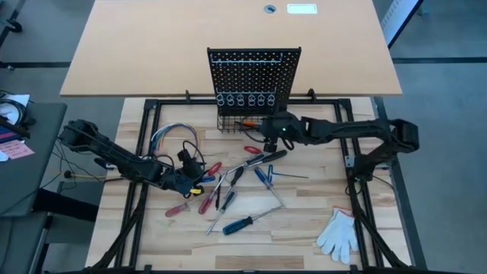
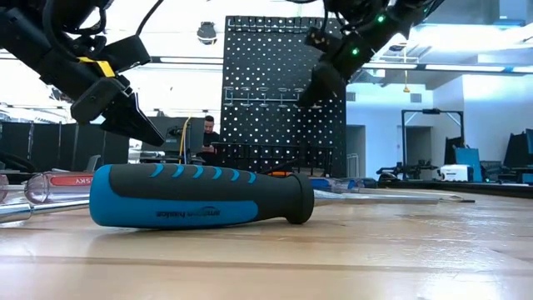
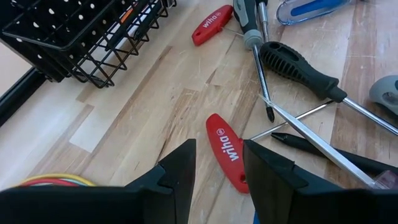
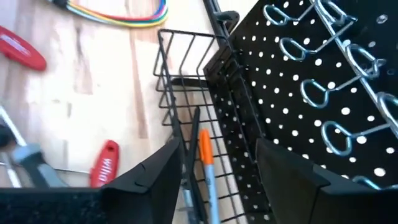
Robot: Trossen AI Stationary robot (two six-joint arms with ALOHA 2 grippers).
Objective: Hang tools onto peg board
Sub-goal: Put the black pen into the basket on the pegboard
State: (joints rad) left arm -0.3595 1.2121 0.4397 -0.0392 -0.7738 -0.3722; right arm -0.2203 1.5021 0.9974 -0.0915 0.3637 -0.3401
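Note:
The peg board (image 1: 255,76) stands upright at the far middle, with a row of ring holders (image 4: 323,87) and a wire basket (image 1: 242,122) at its base. A thin orange-tipped tool (image 4: 205,152) lies in the basket. My right gripper (image 4: 217,149) hovers open just above the basket's near side, holding nothing. Several tools lie scattered on the table, among them a red-handled one (image 3: 227,149), a black-handled screwdriver (image 1: 266,157) and a blue-handled screwdriver (image 2: 200,196). My left gripper (image 3: 219,146) hangs open over the left of the pile, above the red handle.
A looped bundle of coloured wires (image 1: 173,137) lies left of the basket. A white work glove (image 1: 338,232) lies near the front right. Dark frame rails (image 1: 141,152) run along both sides of the table.

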